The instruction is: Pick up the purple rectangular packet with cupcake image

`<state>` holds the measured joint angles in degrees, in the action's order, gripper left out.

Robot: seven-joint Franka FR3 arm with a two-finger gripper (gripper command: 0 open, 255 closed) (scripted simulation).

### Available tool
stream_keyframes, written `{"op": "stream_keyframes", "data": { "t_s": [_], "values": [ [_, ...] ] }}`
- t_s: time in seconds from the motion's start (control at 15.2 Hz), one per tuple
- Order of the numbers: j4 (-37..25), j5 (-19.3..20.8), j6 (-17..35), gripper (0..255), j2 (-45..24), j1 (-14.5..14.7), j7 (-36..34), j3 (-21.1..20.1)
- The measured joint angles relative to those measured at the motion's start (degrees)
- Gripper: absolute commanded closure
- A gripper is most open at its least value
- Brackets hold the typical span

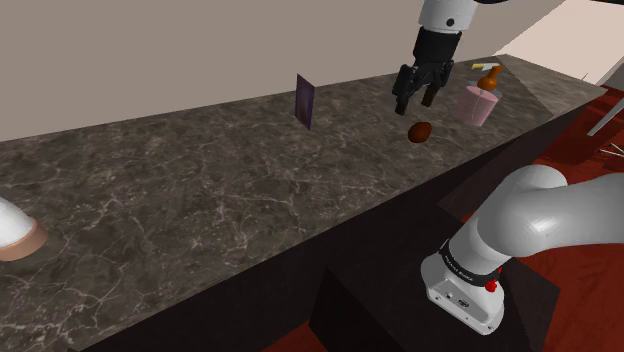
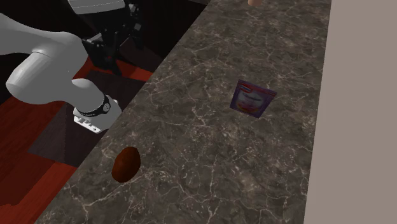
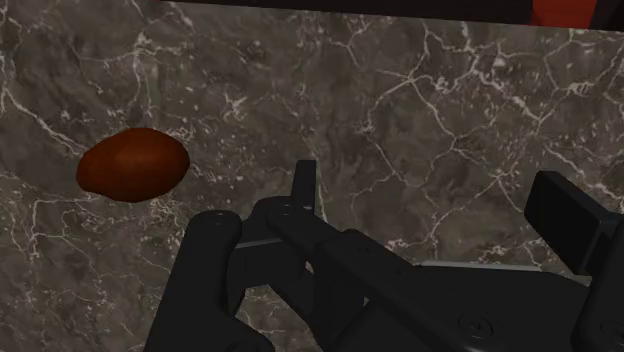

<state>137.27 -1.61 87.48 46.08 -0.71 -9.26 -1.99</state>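
Observation:
The purple packet [image 1: 305, 100] stands upright on edge on the dark marble counter [image 1: 200, 210], near the wall. In the second exterior view its face [image 2: 253, 98] shows a pale cupcake picture. My black gripper [image 1: 414, 103] hangs above the counter, well off toward the shoulder view's right of the packet, and is open with nothing between its fingers. Below it, off to one side, lies a brown egg-shaped thing [image 1: 419, 131]. In the wrist view the fingers [image 3: 305, 190] stand wide apart over bare marble, with the brown thing [image 3: 132, 165] off to one side.
A pink cup [image 1: 482, 102] with an orange-brown bottle behind it stands behind the gripper toward the counter's far end. A white and tan object [image 1: 15, 238] sits at the shoulder view's left edge. The counter's front edge [image 2: 95, 159] drops to a red floor. A plain wall runs behind the packet.

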Motion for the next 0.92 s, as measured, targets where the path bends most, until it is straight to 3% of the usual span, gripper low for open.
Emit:
{"op": "stream_keyframes", "data": {
  "t_s": [0.13,0.46,0.92],
  "values": [
    [-0.7,0.0,0.5,0,-1.2,0.0,-0.1,-0.1],
    [-6.8,-0.7,4.6,0,-12.1,0.0,-1.4,-1.1],
    [-20.2,-0.9,7.2,0,-29.0,-0.1,-3.3,-2.3]
  ]
}}
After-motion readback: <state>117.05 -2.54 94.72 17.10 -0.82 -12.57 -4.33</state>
